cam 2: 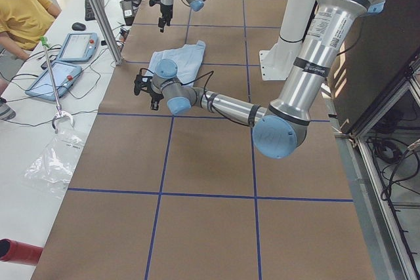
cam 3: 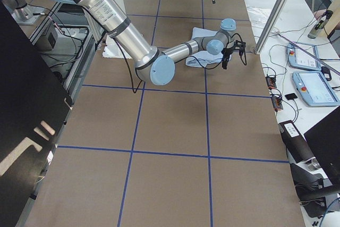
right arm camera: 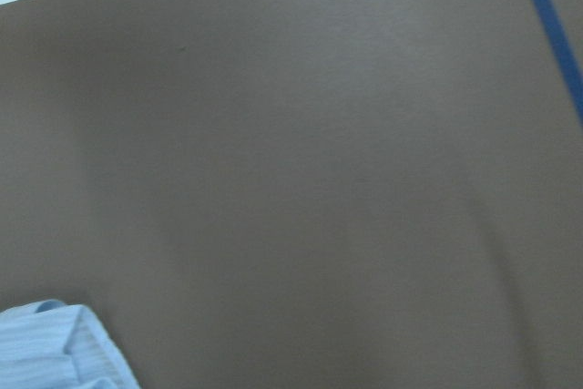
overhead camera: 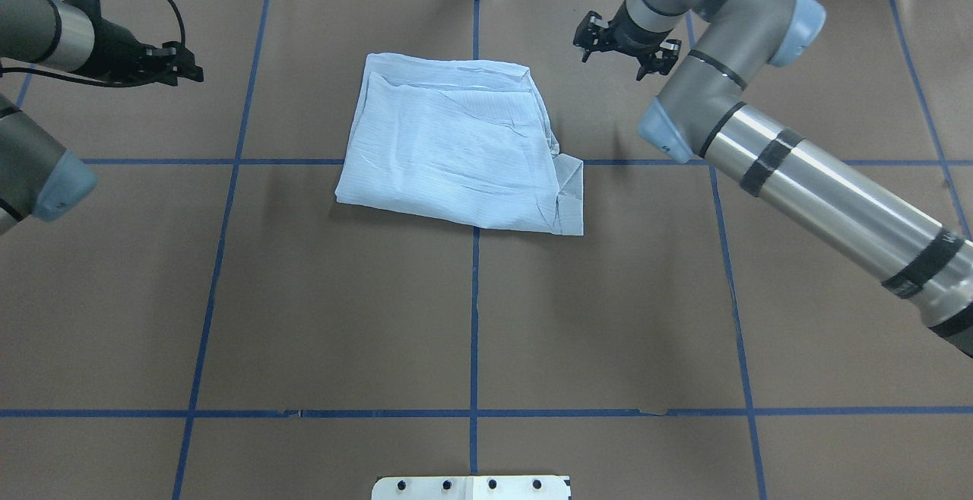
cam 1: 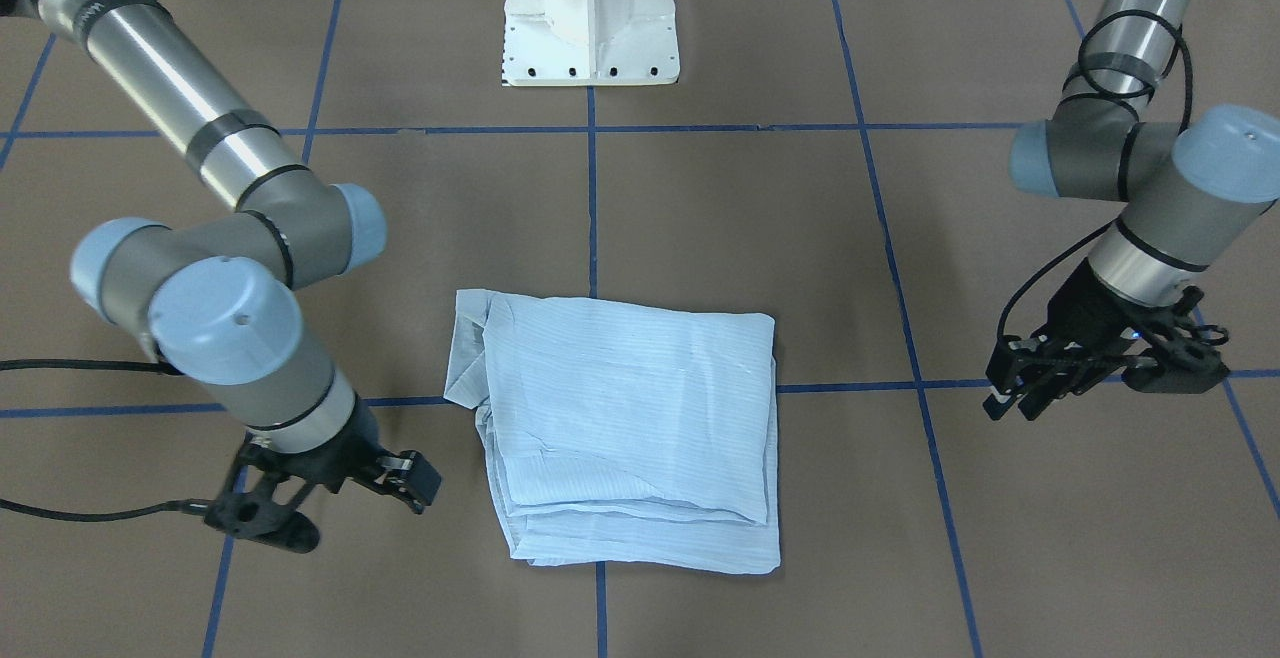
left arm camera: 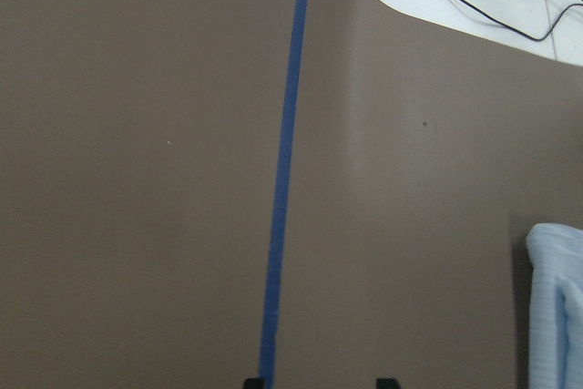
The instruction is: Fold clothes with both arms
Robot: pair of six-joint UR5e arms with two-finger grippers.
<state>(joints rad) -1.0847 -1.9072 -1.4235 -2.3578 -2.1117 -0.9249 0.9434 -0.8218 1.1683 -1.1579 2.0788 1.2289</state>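
The clothes [cam 1: 630, 428] are one light blue striped shirt [overhead camera: 456, 143], lying folded into a rough rectangle on the brown table. Its collar end points toward my right arm's side. My left gripper [cam 1: 1010, 406] hovers open and holds nothing, off the shirt's left side [overhead camera: 186, 63]. Its two fingertips [left arm camera: 257, 382] show apart over a blue tape line, with a shirt edge [left arm camera: 556, 307] at the frame's right. My right gripper [overhead camera: 622, 50] is open too, holding nothing, beside the shirt's far right corner [cam 1: 340, 493]. Its wrist view shows only a shirt corner [right arm camera: 46, 348].
Blue tape lines [overhead camera: 474, 295] divide the brown table into squares. The white pedestal base [cam 1: 590, 18] stands at the robot's side. Beyond the far edge are tablets [cam 2: 72, 47], cables, a metal post [cam 2: 98, 11] and a seated person [cam 2: 20, 11].
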